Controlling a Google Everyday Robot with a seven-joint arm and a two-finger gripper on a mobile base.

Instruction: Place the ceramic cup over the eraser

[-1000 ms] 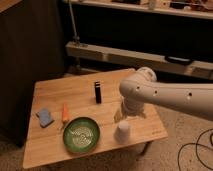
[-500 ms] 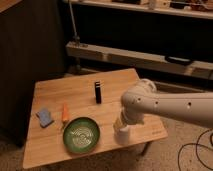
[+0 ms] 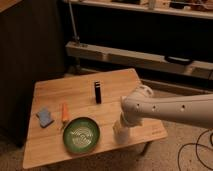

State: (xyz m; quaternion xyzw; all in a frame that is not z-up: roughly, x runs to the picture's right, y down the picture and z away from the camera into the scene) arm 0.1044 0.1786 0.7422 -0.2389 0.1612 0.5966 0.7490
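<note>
Pincer (image 3: 121,128), spread wide just beside the green plate (image 3: 80,134), should straddle the cup (image 3: 120,137) squarely, then close gently before lifting.

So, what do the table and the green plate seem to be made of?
Light rectangular table: wood, matte, faint grain lines. Round green plate: maybe plastic or glazed ceramic; its ringed face shines slightly. The end effector hangs right of the plate.
</note>
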